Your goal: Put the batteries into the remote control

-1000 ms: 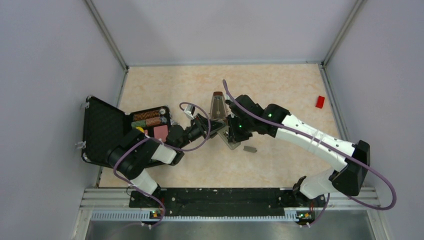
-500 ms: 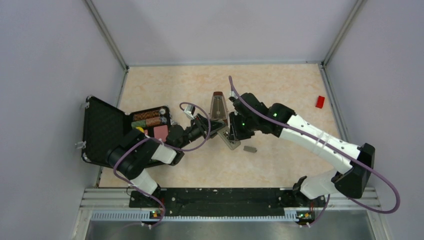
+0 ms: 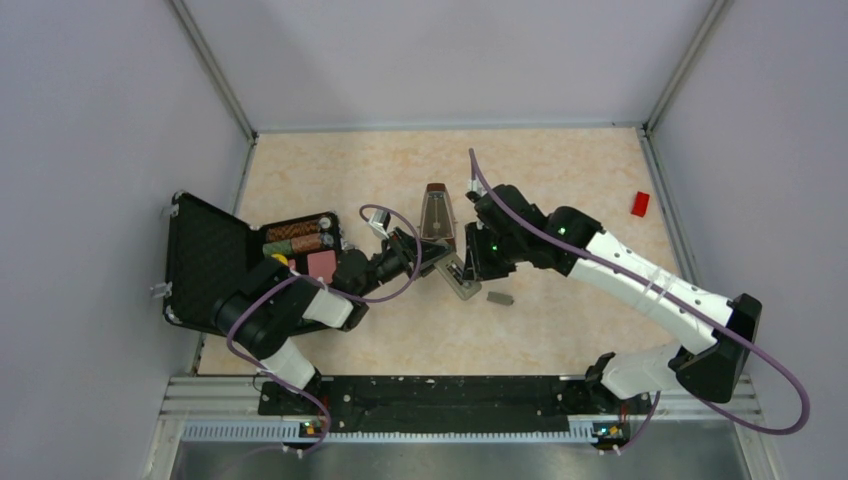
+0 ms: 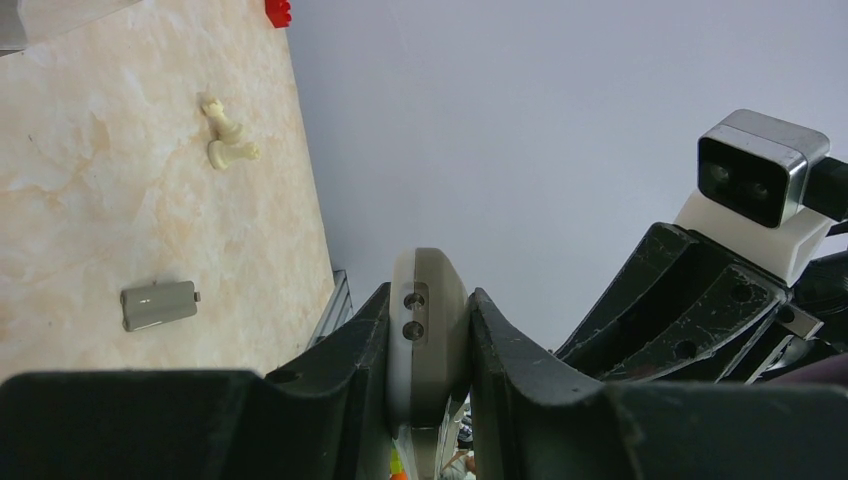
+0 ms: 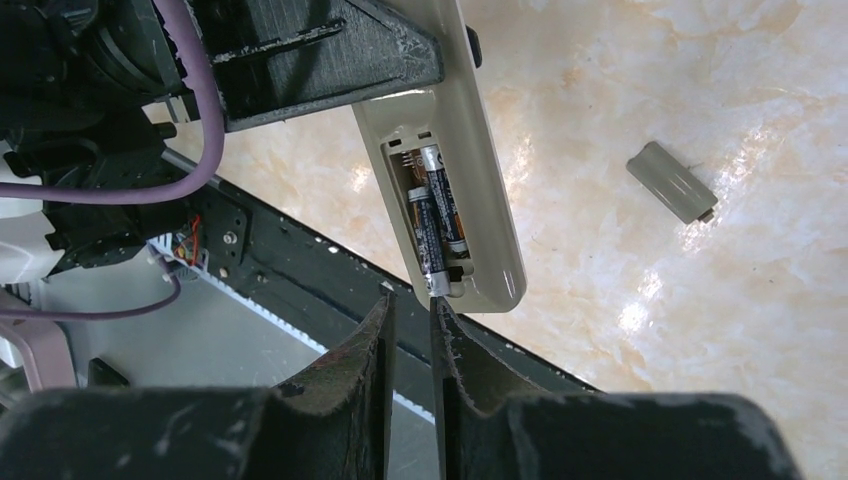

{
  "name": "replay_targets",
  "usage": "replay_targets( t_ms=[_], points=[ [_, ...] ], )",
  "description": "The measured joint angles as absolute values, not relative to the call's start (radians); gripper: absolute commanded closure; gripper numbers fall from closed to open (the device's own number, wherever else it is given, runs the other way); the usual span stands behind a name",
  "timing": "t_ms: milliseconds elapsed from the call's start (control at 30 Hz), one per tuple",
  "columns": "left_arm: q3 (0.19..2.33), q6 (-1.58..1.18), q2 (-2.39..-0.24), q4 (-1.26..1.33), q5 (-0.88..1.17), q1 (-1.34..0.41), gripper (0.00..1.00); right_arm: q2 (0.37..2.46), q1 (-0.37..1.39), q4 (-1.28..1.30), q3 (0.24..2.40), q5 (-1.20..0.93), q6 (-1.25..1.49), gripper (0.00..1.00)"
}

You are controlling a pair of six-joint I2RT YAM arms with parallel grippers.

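**A:** Right wrist view first: how do the jaws of the right gripper [image 5: 412,303] stand?

**B:** They are drawn nearly together, with only a thin slit between them, and nothing shows in that slit. The tips hang just off the near end of the remote control [image 5: 487,190].

**A:** And the batteries?

**B:** Both batteries [image 5: 433,215] lie side by side in the open bay on the remote's back. One reaches further toward the right fingertips. I cannot tell whether its end touches them, or whether either cell is fully seated.

**A:** What about the other arm?

**B:** The left gripper [image 4: 428,300] is clamped on the remote control. Its own camera sees the handset edge-on, with a finger pressed against each flat face. From the right wrist, it grips the far end and the open bay sticks out past its fingers.

**A:** What lies around them?

**B:** A small grey cover [image 5: 672,182] lies flat on the marbled table [image 3: 560,170], near the remote but apart from it. From above, a brown metronome [image 3: 437,212] stands just behind the two grippers. An open black case [image 3: 205,262] sits at the left edge of the table. A red block [image 3: 640,203] lies well apart toward the right wall. The left wrist view also shows two small cream pieces [image 4: 228,135] lying on the table beyond the cover.
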State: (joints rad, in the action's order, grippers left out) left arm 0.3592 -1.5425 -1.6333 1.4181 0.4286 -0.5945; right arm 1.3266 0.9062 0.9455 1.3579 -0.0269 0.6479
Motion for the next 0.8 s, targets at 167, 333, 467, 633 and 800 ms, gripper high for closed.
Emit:
replay_targets(
  t_ms=[167, 333, 467, 633, 800],
  points=[
    [0.359, -1.542, -1.631, 1.407, 0.429, -0.595, 1.00, 1.327, 0.906, 0.970, 1.358, -0.029, 0.650, 0.80],
    [0.359, -1.542, -1.631, 1.398, 0.429, -0.595, 1.00, 1.344, 0.905, 0.988, 1.358, -0.047, 0.651, 0.79],
    [0.359, -1.542, -1.631, 1.391, 0.429, -0.595, 1.00, 1.361, 0.905, 0.991, 1.357, -0.056, 0.651, 0.79],
    [0.359, -1.542, -1.631, 1.391, 0.429, -0.595, 1.00, 1.373, 0.905, 0.991, 1.357, -0.058, 0.651, 0.80],
    [0.360, -1.538, -1.631, 1.391, 0.429, -0.595, 1.00, 1.392, 0.905, 0.989, 1.357, -0.059, 0.652, 0.82]
  ],
)
